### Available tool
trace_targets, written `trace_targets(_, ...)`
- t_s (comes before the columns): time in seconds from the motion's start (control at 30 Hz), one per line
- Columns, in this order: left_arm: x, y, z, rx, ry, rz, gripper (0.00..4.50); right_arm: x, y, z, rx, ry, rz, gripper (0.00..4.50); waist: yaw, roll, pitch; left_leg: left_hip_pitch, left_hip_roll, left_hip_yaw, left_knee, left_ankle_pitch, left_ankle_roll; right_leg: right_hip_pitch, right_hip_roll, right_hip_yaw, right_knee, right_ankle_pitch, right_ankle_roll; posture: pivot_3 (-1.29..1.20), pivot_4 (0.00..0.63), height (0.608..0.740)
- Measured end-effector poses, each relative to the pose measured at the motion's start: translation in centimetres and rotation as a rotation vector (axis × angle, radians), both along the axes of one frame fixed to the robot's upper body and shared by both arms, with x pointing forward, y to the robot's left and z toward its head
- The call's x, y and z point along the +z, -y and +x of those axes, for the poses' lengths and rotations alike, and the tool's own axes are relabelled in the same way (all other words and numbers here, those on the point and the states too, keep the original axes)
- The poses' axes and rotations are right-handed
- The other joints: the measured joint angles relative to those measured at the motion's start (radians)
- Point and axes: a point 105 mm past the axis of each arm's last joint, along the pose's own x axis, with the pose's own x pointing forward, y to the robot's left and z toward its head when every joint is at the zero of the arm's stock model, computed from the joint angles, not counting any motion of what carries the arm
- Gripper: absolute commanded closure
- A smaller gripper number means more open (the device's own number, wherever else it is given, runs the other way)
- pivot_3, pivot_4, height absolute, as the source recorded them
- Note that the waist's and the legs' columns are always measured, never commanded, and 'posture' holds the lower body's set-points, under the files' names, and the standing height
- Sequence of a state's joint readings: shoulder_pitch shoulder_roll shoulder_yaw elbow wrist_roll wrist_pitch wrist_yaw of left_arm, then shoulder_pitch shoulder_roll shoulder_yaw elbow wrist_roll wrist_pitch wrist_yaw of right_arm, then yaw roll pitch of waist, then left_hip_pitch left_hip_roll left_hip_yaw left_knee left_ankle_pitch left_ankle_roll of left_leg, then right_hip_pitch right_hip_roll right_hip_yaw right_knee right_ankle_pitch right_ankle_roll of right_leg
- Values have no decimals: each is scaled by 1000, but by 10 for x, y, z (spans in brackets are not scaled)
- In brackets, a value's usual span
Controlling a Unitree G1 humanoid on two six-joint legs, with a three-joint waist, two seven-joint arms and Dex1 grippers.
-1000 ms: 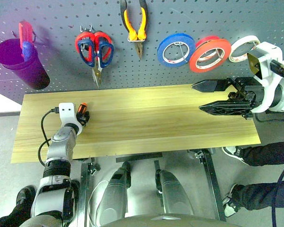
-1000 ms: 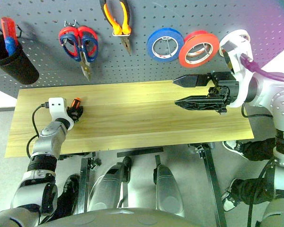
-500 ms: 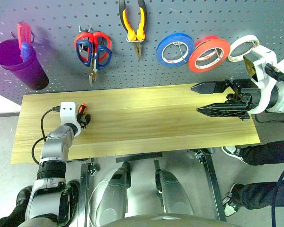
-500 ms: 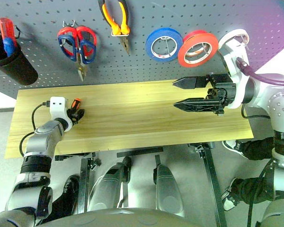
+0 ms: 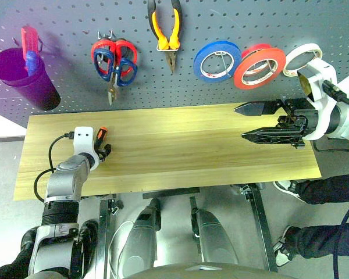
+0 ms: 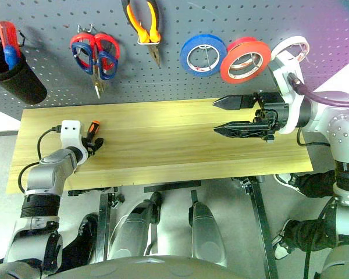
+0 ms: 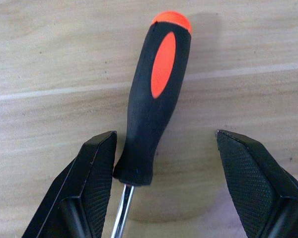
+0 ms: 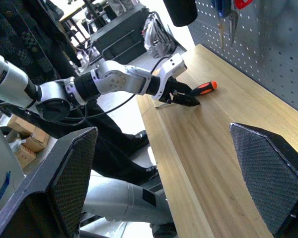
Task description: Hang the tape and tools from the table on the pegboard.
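Left eye view, pegboard: the large dark grey perforated pegboard (image 5: 64,17) already carries the pliers with orange-yellow and black handles (image 5: 164,32), the wide ring of bright orange-red tape (image 5: 259,60), a blue tape ring (image 5: 216,60), a white tape ring (image 5: 301,60), red-and-blue-handled scissors (image 5: 114,61) and a purple cup (image 5: 24,78).
Done, as judged: tape and pliers appear hung.
Left to do, as judged: the thin screwdriver with the orange-and-black handle (image 7: 156,94) lies flat on the long light wooden plank table (image 5: 180,145), near its left end; it looks like the only tool on the tabletop.
Dark-handled scissors: cannot be picked out among what hangs.
Left gripper (image 7: 164,168): jaws apart, straddling the lower end of the screwdriver handle where the shaft begins; one finger looks to be just at the handle, the other stands clear, so nothing is clamped.
Right gripper (image 5: 262,121): jaws wide, empty, held above the table's right end below the orange-red tape.
Step in hand, as judged: closing on the screwdriver to carry it to the board.
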State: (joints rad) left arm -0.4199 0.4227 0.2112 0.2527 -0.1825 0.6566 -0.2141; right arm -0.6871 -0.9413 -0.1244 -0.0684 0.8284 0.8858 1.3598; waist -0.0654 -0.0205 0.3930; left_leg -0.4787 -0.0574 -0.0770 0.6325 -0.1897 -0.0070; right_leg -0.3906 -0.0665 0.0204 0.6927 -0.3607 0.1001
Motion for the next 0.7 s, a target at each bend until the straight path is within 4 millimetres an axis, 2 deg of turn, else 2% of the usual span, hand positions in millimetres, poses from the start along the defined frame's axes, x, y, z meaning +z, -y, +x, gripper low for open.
trace_targets(0.03, 1, 0, 1, 0, 4, -1, 1136, 0, 0, 0, 0, 0, 0, 0, 0, 0, 0, 0, 0, 0, 0, 0, 0, 0, 0, 0, 0, 0, 0, -90, 436, 740)
trace_targets(0.13, 2, 0, 4, 0, 15, -1, 1697, -1, 0, 0, -2, -2, -1, 0, -1, 0, 0, 0, 0, 0, 0, 0, 0, 0, 0, 0, -1, 0, 0, -90, 433, 740)
trace_targets(0.37, 2, -5, 2, 15, 16, 1, 3893, -2, 1, 0, -3, -11, 1, 0, 0, 0, 0, 0, 0, 0, -2, 0, 0, 0, 0, 0, -3, 0, 0, -92, 429, 740)
trace_targets(0.7, -1, -6, -2, 14, 17, 13, 3920, -1, -1, -2, 13, -12, 8, 0, -1, 0, 0, 0, 0, 0, -2, 0, 0, 1, 0, -1, -3, 0, 0, -89, 421, 740)
